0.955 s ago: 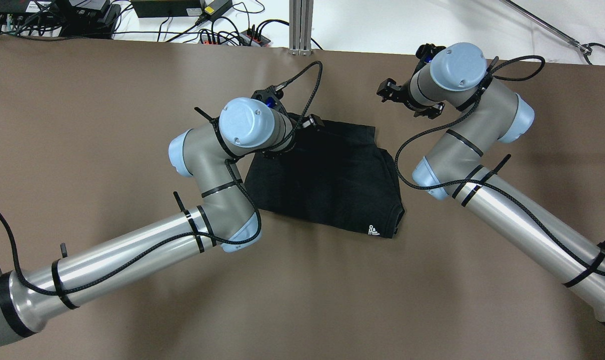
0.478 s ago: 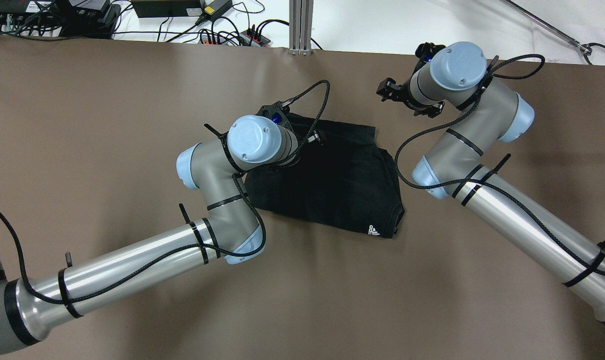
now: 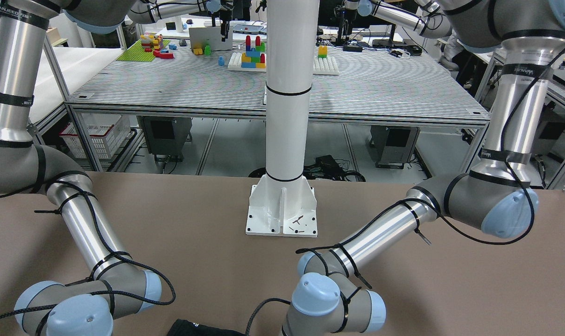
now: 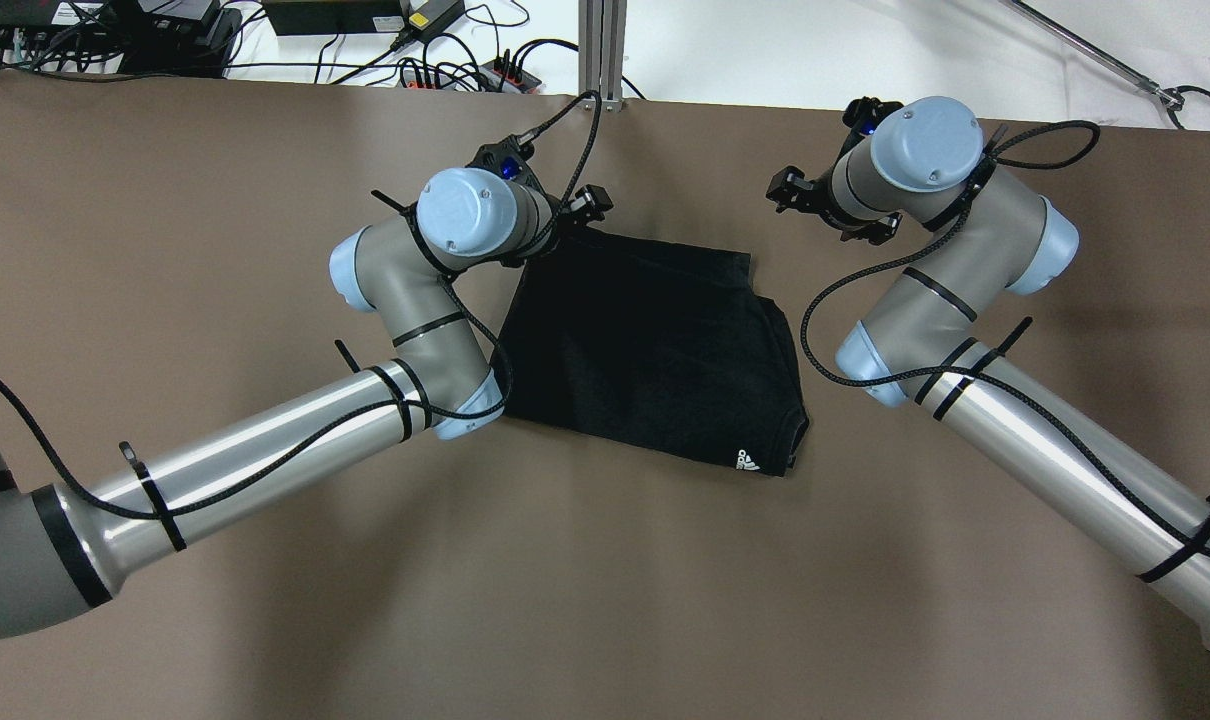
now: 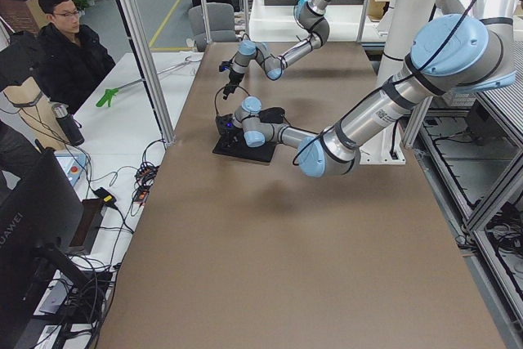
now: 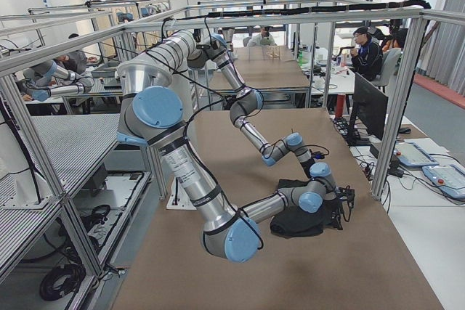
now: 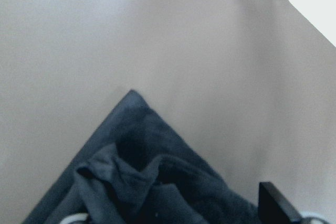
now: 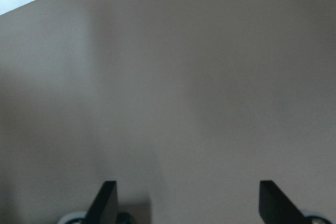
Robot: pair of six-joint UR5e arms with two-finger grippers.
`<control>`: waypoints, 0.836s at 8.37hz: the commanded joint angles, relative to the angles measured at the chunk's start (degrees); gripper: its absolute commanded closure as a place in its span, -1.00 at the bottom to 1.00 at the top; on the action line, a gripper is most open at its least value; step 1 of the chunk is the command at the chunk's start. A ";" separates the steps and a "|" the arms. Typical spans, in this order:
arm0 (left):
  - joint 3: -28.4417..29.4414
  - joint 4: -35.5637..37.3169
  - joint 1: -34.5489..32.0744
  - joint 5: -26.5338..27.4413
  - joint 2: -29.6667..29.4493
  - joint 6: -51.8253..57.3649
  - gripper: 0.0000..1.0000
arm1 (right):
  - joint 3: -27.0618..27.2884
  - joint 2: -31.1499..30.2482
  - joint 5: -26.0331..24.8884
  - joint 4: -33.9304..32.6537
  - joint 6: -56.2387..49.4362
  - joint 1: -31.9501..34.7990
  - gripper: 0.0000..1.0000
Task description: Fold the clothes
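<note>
Seeing clothes (image 4: 655, 350) folded into a compact rectangle mid-table (image 4: 215, 200); judging near done, perhaps one tidy left. Hovering left gripper (image 4: 570, 215) spread at far corner, right gripper (image 8: 184, 203) spread over bare top.

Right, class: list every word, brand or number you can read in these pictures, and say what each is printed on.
"HUAWEI": on the back of the monitor, exterior left view.
White logo on the black garment: lettering too small to read.
Black arm band: white print too blurred to read.
</note>
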 commanded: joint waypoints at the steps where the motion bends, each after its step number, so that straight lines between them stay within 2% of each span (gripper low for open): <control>1: 9.54 -5.39 -4.55 0.59 -5.71 0.07 -0.89 | -0.26 -3.17 -2.68 4.22 -0.01 -0.26 -0.90; 3: 10.98 -5.50 -4.91 3.84 -7.40 -0.10 -0.89 | -0.35 -4.24 -3.13 5.65 0.08 -0.79 -0.90; 4: 8.81 -5.32 -6.39 0.19 -8.28 -0.71 -0.89 | -0.35 -4.25 -3.13 5.65 0.17 -0.79 -0.90; 5: 2.26 -5.15 -6.15 -2.89 -5.76 -1.85 -0.89 | -0.27 -4.25 -3.13 5.65 0.08 -0.79 -0.90; 6: -3.38 -5.06 -3.01 -3.09 -3.74 -6.30 -0.89 | -0.18 -4.25 -3.13 5.65 -0.01 -0.79 -0.90; 7: -4.82 -3.40 0.67 -3.01 -3.54 -7.04 -0.89 | -0.18 -4.25 -3.13 5.65 -0.01 -0.79 -0.90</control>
